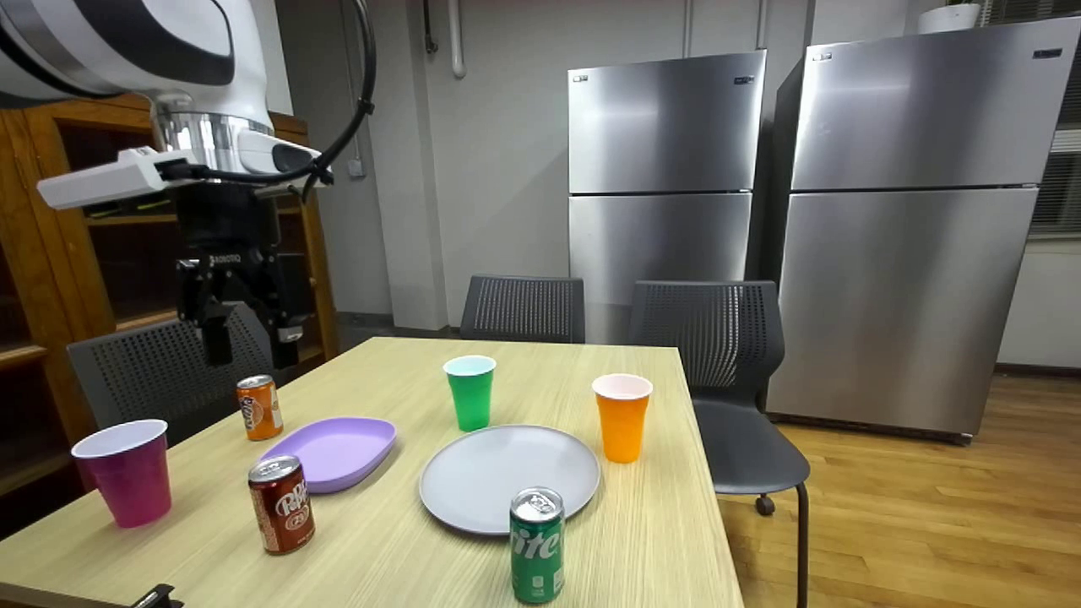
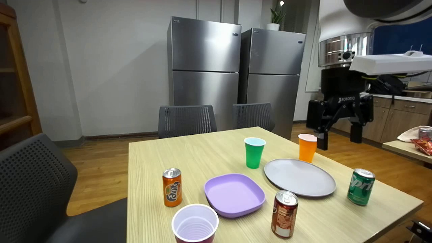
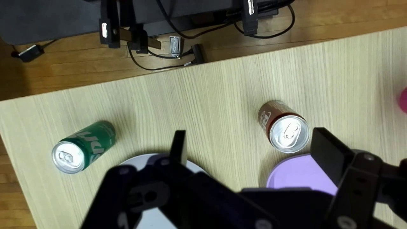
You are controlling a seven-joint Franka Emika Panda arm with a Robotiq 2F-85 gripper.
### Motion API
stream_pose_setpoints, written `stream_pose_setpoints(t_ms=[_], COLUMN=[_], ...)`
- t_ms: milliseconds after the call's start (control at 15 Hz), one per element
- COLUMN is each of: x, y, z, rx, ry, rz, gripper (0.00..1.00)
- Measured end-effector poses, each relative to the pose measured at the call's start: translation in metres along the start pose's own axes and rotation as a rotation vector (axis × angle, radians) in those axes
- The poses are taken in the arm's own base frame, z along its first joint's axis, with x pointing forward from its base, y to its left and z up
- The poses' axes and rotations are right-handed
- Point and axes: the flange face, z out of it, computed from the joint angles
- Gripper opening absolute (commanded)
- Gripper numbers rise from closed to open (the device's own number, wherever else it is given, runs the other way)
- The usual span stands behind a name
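Robotiq gripper (image 2: pixel 339 137) points straight down beneath the white Panda arm (image 1: pixel 186 21), which extends in from ten o'clock in an exterior view; the gripper's empty jaws stand wide apart, well above the wood-grain table (image 1: pixel 380 540). Reckoned from the middle of their gap in the wrist view, the Dr Pepper can (image 3: pixel 281 127) stands upright on the table at two o'clock, closest to that gap and just beside the lilac dish (image 3: pixel 297 175), which lies at four o'clock, partly covered by the gripper. The Sprite can (image 3: pixel 84 148), also upright, is at nine o'clock; the gray plate (image 3: pixel 152 219), mostly hidden behind the gripper, lies at eight o'clock. A sliver of the magenta cup (image 3: pixel 403 101) shows between two and three o'clock, at the right border.
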Motion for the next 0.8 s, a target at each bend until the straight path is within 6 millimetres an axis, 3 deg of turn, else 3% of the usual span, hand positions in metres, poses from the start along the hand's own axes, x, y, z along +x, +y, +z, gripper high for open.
stream_pose_setpoints(t_ms=[333,800], x=[0.000,0.008], y=[-0.025,-0.045], z=[0.022,0.054], rx=[-0.019,-0.051], ry=[-0.035,-0.093], rz=[-0.069,-0.136], gripper=[1.00,1.00])
